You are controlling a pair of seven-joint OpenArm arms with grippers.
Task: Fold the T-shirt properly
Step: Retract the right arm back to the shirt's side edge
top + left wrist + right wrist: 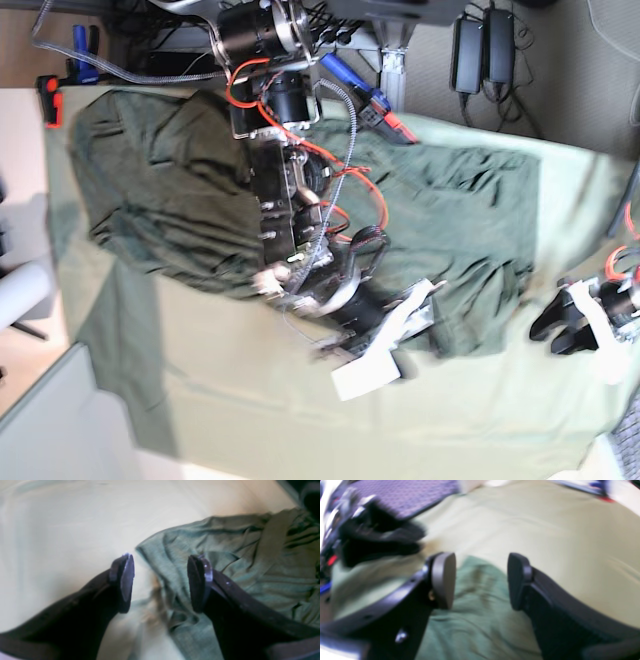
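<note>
The T-shirt (190,200) lies rumpled and spread across the pale green table sheet (250,420), its dark green knit darker than the sheet. My right gripper (385,345) hangs over the shirt's lower right part. In the right wrist view the right gripper (481,580) is open, with only T-shirt (480,625) cloth below the gap. My left gripper (558,332) sits off the shirt's right edge over bare sheet. In the left wrist view the left gripper (162,582) is open and holds nothing, and a wrinkled T-shirt (237,562) edge runs under the gap and off to the right.
The right arm's body and red cables (285,190) cross the middle of the shirt. Power bricks (470,50) lie beyond the table's far edge. A white roll (20,290) stands at the left. A purple mat (402,492) lies past the sheet's edge.
</note>
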